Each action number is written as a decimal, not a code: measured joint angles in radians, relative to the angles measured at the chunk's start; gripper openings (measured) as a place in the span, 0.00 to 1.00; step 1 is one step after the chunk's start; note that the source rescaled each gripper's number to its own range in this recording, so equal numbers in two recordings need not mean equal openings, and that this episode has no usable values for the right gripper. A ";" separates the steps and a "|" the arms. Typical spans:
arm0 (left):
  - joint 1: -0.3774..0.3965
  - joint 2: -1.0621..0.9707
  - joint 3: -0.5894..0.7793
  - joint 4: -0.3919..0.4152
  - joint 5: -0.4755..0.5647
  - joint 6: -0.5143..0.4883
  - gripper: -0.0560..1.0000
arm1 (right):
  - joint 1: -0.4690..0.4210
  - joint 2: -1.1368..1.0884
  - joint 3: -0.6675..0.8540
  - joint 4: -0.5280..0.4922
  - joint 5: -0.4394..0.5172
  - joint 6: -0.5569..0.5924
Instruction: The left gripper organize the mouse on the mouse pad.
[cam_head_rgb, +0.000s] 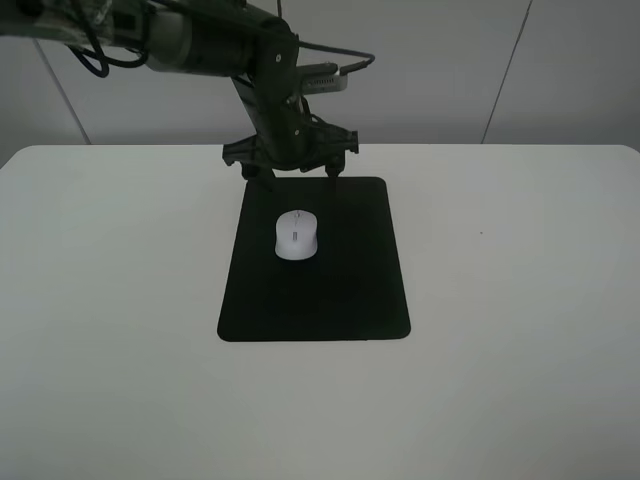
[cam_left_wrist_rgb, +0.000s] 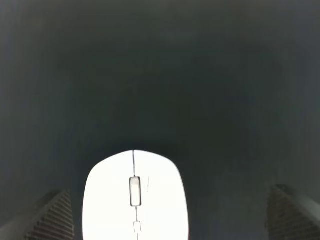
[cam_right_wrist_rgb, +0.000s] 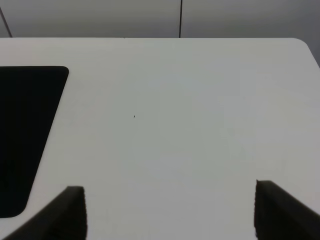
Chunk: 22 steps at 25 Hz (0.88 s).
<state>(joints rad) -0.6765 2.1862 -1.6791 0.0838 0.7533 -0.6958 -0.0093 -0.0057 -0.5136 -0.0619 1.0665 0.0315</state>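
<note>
the mouse (cam_head_rgb: 296, 236), partly cut off in the wrist view, is seen unheld on the mouse pad (cam_head_rgb: 345, 295), below the wide-open jaws of the left gripper (cam_head_rgb: 297, 177). only the spread, empty tips of the right gripper (cam_right_wrist_rgb: 170, 200) are shown.

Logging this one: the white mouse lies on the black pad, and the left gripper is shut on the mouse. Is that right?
Not the grip. The mouse does lie on the mouse pad, but the left gripper is open and holds nothing. It hangs spread wide near the pad's far edge, apart from the mouse. The exterior high view shows this.
</note>
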 joint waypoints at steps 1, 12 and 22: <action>0.000 -0.019 0.000 0.001 0.015 0.023 1.00 | 0.000 0.000 0.000 0.000 0.000 0.000; 0.001 -0.180 -0.002 0.003 0.121 0.185 1.00 | 0.000 0.000 0.000 0.000 0.000 0.000; 0.112 -0.360 0.109 -0.022 0.134 0.284 1.00 | 0.000 0.000 0.000 0.000 0.000 0.000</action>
<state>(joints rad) -0.5642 1.8266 -1.5699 0.0617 0.8874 -0.4119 -0.0093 -0.0057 -0.5136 -0.0619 1.0665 0.0315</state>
